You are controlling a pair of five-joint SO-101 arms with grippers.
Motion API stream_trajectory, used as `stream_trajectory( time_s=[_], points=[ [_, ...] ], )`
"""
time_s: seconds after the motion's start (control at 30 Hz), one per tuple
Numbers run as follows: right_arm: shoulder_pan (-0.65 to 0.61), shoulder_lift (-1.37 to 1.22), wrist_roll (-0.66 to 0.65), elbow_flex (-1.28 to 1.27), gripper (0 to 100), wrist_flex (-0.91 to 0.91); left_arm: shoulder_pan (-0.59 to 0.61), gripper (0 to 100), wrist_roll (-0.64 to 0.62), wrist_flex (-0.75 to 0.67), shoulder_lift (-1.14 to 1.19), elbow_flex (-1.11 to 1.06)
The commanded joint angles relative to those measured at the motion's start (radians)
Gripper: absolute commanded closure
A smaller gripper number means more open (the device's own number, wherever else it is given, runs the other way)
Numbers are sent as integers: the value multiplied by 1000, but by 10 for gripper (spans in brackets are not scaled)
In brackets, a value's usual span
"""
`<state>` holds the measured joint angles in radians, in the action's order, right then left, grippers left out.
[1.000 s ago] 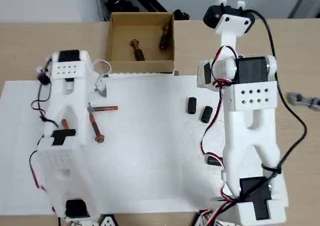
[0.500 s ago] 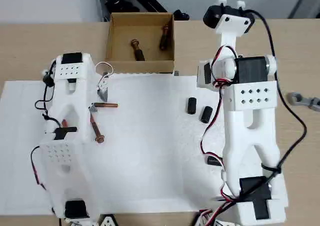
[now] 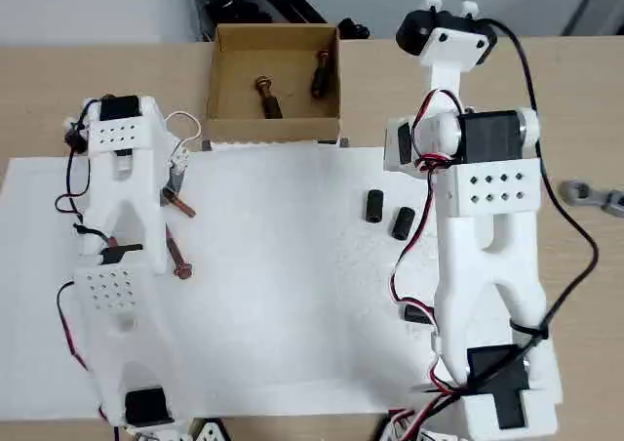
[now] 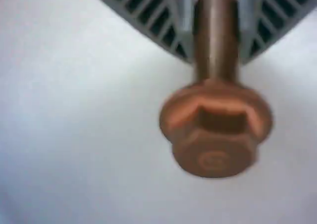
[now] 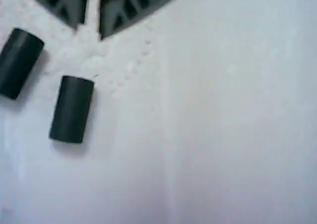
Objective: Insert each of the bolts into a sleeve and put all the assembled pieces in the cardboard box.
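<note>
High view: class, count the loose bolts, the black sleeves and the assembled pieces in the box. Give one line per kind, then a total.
Loose bolts: 3, the held bolt, the lying bolt and the one partly hidden under the left arm.
Black sleeves: 3, the left sleeve, the right sleeve and the one partly under the right arm.
Assembled pieces in the cardboard box: 2, the left piece and the right piece.
Total: 8.
</note>
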<state>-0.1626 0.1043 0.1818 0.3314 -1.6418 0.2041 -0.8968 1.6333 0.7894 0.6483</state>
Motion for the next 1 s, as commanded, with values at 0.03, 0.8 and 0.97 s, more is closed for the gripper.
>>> stream_trajectory(
  time_s=[0.03,0.8,0.97],
  points=[
    [2,36,9,3,980,8,-15,995,48,55,-21,88],
    [-51,54,149,-321,980,-7,-279,995,657,121,-417,509],
    [-64,30,167,-351,980,105,-247,995,717,120,-580,363]
  ],
)
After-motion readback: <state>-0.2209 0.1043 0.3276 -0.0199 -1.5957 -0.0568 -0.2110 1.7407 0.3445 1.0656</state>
